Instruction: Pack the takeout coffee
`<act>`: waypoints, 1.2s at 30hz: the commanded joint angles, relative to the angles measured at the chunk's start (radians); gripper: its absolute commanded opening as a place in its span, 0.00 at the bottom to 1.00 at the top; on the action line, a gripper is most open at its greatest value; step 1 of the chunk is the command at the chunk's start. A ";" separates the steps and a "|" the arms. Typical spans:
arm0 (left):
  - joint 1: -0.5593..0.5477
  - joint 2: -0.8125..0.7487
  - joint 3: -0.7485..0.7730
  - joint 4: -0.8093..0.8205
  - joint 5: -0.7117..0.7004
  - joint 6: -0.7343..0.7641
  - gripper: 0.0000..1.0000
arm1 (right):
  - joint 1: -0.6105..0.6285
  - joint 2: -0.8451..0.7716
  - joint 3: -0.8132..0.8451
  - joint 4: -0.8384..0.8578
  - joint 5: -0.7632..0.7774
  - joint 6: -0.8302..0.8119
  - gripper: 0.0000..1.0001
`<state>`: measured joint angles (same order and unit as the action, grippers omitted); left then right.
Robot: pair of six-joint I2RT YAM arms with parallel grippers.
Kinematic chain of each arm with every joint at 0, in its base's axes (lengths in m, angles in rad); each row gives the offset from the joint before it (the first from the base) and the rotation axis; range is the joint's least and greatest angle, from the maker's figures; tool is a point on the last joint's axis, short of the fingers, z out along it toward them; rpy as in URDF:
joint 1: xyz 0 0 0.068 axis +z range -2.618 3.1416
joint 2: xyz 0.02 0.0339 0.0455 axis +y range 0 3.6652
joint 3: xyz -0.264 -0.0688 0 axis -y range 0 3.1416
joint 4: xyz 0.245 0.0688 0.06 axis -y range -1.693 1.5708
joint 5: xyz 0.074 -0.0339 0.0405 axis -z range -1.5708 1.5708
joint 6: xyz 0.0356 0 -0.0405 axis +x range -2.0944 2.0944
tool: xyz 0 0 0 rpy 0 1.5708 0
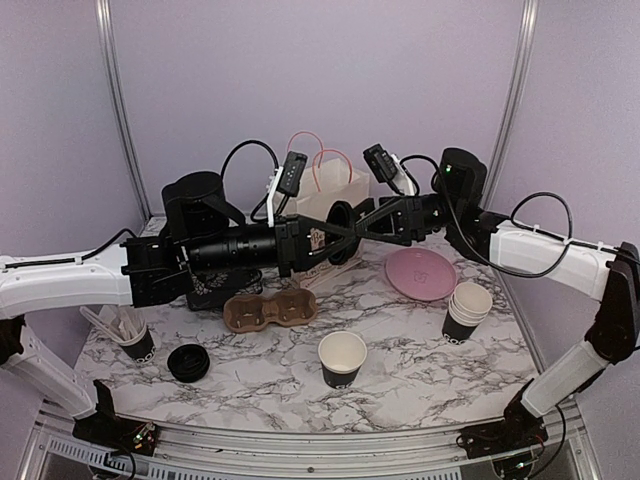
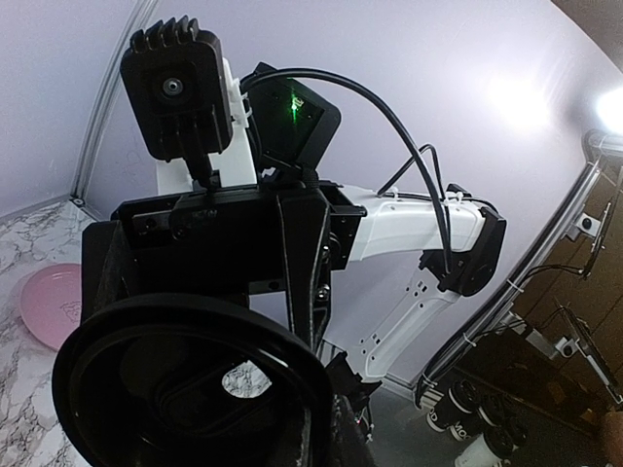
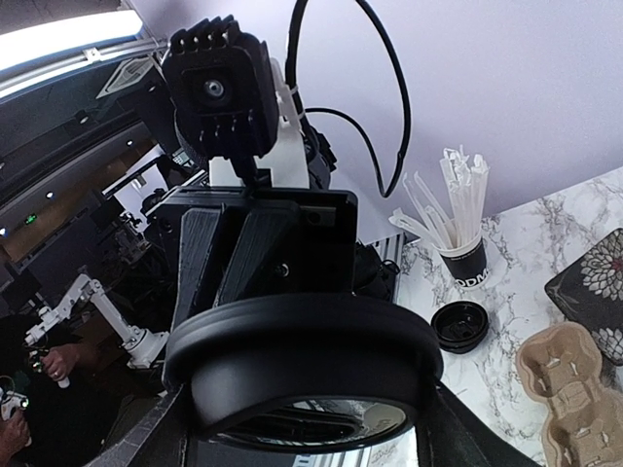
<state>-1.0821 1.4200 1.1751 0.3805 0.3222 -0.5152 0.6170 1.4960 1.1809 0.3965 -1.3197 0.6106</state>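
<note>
A round black lid (image 1: pixel 340 226) of the takeout coffee hangs on edge in mid-air above the back of the table. My left gripper (image 1: pixel 328 236) comes in from the left and is shut on it. My right gripper (image 1: pixel 356 224) faces it from the right. In the right wrist view the lid (image 3: pixel 302 350) fills the space between my dark fingers (image 3: pixel 456 436); whether they touch it I cannot tell. The same lid (image 2: pixel 185 389) hides my left fingers in the left wrist view. An open black cup (image 1: pixel 342 358) with a white inside stands at the front. A stack of such cups (image 1: pixel 467 310) stands to its right.
A brown cardboard cup carrier (image 1: pixel 270 310) lies under the left arm, with a dark patterned pad (image 1: pixel 222 290) behind it. More black lids (image 1: pixel 188 362) and a cup of white straws (image 1: pixel 133 335) sit front left. A pink plate (image 1: pixel 420 272) and a white bag (image 1: pixel 330 190) are at the back.
</note>
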 commanded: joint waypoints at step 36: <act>-0.006 -0.192 -0.258 -0.558 -0.459 -0.075 0.63 | 0.152 0.050 0.289 -1.438 0.751 -1.415 0.59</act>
<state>-1.0866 1.1938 0.9287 -0.1493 -0.1570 -0.5621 0.7166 1.5333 1.4200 -0.9001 -0.7322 -0.6926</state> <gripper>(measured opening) 0.621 0.687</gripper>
